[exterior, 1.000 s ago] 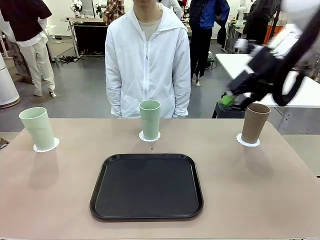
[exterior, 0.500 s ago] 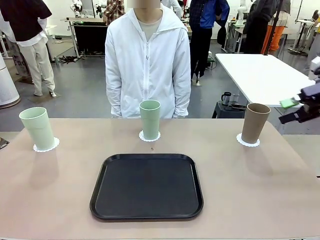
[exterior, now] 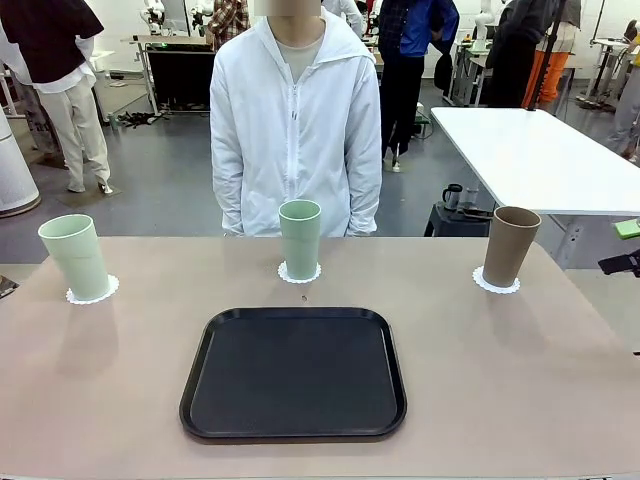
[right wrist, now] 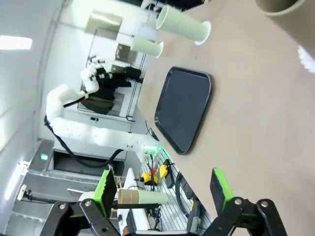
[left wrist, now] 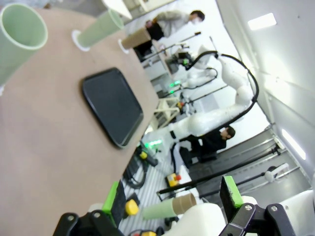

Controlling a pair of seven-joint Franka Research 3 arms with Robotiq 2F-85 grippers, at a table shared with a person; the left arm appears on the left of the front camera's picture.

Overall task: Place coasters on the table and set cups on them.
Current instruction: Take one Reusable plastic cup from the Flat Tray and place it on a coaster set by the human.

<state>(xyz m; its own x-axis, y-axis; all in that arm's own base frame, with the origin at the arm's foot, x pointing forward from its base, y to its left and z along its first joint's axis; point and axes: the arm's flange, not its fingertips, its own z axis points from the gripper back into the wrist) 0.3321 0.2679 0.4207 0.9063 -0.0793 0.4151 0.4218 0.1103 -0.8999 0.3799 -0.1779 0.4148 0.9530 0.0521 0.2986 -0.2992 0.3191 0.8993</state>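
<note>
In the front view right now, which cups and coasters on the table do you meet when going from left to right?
Pale green cup on its coaster → middle pale green cup on its coaster → brown cup on its coaster.

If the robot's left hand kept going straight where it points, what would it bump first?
Probably nothing soon: the open left hand points past the table edge toward the room beyond, though depth is hard to judge.
</note>
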